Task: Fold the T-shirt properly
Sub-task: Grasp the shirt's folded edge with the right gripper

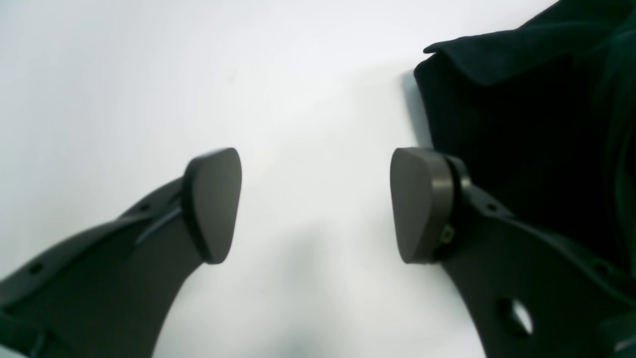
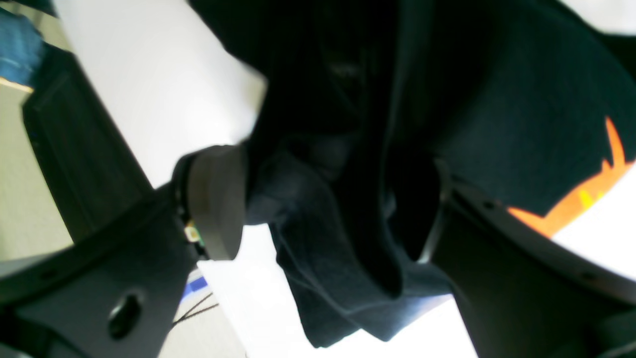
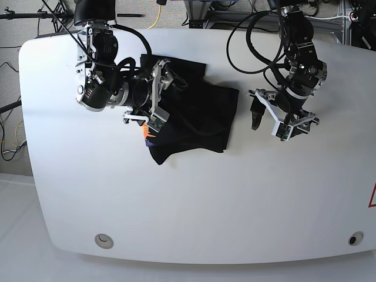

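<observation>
Black cloth, the T-shirt (image 3: 194, 117), lies bunched on the white surface (image 3: 205, 205) toward its far side, partly folded, with a scrap of orange print showing at its near-left corner.

The right hand (image 2: 328, 199) sits at the shirt's left edge. Its jaws stand wide, and a dark fold of cloth lies below the empty gap between them; one pad (image 2: 216, 201) shows plainly, while the other is dark against the cloth. The jaws are open above the cloth and do not touch it.

The left hand (image 1: 315, 204) hovers over bare surface just beside the shirt's right edge, jaws wide apart and empty.

The step in hand seems to be taking hold of the two sides for another fold. To do it well:

- The right hand should close on a single clean edge, not the whole bundle, or the layers will drag and twist.
- The left hand should come in low at the matching edge and pinch only the top layers.
- Both should lift evenly and lay the cloth over flat, keeping the edges lined up.
</observation>
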